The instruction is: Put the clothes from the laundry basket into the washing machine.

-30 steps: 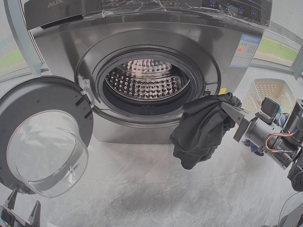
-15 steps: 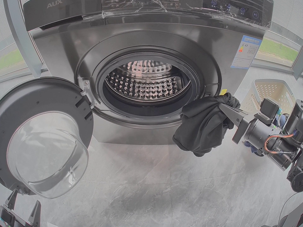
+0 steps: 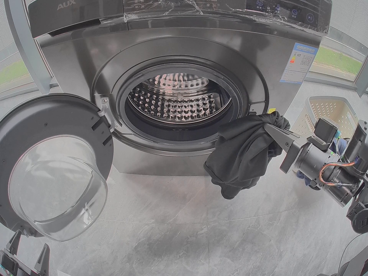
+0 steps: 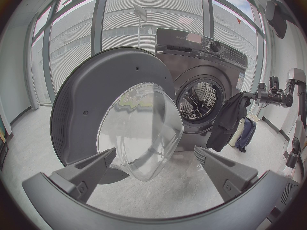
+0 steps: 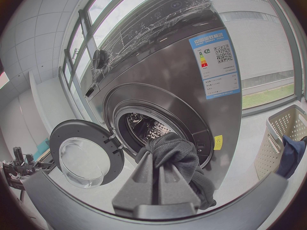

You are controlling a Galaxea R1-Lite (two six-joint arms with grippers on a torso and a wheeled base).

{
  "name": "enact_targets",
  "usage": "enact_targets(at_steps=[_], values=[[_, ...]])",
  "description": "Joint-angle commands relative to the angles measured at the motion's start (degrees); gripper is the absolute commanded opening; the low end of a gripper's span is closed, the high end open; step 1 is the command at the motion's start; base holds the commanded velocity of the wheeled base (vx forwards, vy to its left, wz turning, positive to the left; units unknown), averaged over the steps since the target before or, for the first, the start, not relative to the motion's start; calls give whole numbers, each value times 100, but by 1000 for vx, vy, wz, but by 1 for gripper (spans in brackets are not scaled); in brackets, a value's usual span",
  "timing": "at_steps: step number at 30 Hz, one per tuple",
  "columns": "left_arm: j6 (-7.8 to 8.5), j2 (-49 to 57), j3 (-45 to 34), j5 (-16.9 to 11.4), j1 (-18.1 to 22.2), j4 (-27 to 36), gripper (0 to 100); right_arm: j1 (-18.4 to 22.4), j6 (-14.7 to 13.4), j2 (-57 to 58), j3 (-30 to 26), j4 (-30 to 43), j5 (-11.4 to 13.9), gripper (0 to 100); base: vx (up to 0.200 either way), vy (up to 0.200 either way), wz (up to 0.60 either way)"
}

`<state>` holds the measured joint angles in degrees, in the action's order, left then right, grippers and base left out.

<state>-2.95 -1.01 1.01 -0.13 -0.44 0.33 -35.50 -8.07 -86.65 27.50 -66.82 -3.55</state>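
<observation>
Black mesh-knit garment (image 3: 241,150) hangs bunched from my right claw (image 3: 266,126), which is clamped on its top edge. It is just right of the round drum mouth (image 3: 178,100) of the grey washing machine (image 3: 191,39), clear of the floor. Its lower folds droop farther than half a second ago, and the claw has edged toward the mouth. My left claw (image 3: 30,239) sits spread open, low by the swung-open door (image 3: 50,135).

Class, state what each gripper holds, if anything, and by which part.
The right gripper pinches the black garment by a bunched fold at its top; the rest hangs. The left gripper holds nothing.
</observation>
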Motion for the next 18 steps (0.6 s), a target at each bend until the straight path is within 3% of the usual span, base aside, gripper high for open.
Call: enact_targets(at_steps=[1,6,9,10,12,18], values=[[23,101,-92,5,9,-7,100,-54,7,-45,-17,2,-6,0,0,0,0],[233,101,-101,22,18,-15,100,-273,-19,-89,-78,2,-58,0,0,0,0],[216,101,-101,13,18,-15,100,-405,-28,-177,-87,-7,-269,0,0,0,0],[260,101,-101,22,35,-15,100,-511,-89,-194,-17,-16,-507,0,0,0,0],[269,101,-101,22,35,-15,100,-642,-98,-212,-8,-7,-612,0,0,0,0],[260,101,-101,22,35,-24,100,-889,-116,-555,97,-51,-647,0,0,0,0]])
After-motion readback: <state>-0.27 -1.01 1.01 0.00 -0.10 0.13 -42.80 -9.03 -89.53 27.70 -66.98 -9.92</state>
